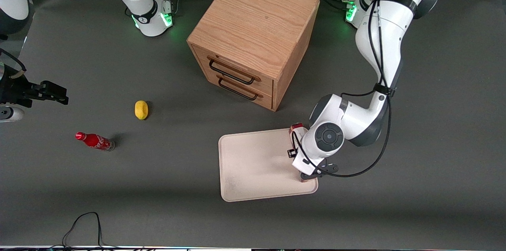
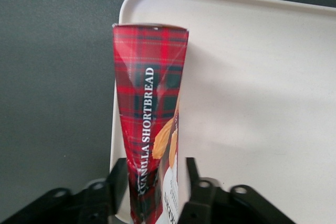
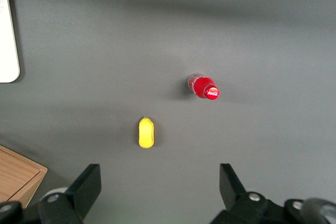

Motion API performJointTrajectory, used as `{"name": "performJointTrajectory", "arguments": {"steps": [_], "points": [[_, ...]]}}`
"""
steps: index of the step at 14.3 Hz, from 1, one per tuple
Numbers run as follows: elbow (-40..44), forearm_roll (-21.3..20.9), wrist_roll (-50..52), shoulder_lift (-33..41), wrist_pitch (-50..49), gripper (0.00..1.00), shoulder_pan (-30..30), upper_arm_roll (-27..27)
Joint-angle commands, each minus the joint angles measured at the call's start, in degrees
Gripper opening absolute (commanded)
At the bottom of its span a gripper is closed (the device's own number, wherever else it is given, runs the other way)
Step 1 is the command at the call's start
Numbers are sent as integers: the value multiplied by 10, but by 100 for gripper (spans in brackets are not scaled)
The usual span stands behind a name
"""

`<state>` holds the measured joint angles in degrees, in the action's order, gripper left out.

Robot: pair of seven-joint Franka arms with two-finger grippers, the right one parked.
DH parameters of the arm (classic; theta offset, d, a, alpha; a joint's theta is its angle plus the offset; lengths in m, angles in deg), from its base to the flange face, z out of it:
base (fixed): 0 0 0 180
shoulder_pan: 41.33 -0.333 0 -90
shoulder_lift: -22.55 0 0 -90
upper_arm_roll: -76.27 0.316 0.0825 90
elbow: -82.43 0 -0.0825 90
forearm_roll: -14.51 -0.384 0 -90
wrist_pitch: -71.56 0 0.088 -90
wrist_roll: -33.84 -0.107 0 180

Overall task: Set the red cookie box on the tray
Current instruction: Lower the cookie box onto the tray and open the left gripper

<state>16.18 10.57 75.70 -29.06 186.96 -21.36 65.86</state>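
Note:
The red cookie box (image 2: 149,93), tartan-patterned with "VANILLA SHORTBREAD" on its side, lies lengthwise on the tray (image 2: 252,77), along the tray's edge toward the working arm's end of the table. My left gripper (image 2: 155,163) straddles the middle of the box. It is open: one finger is against the box's side and a thin strip of tray shows between the box and the other finger. In the front view the wrist covers most of the box; only its red end (image 1: 297,127) shows over the pale tray (image 1: 253,164).
A wooden two-drawer cabinet (image 1: 253,33) stands farther from the front camera than the tray. A yellow lemon-like object (image 1: 141,109) and a small red soda bottle (image 1: 95,141) lie toward the parked arm's end of the table. A black cable (image 1: 85,223) loops at the table's near edge.

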Motion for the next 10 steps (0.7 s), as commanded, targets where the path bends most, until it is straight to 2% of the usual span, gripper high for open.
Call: {"name": "performJointTrajectory", "arguments": {"steps": [1,7,10], "points": [[0,-8,12,3,4,100,5,4],[1,-9,12,13,-10,100,2,5],[-4,-6,-33,60,-101,100,-26,3]]}}
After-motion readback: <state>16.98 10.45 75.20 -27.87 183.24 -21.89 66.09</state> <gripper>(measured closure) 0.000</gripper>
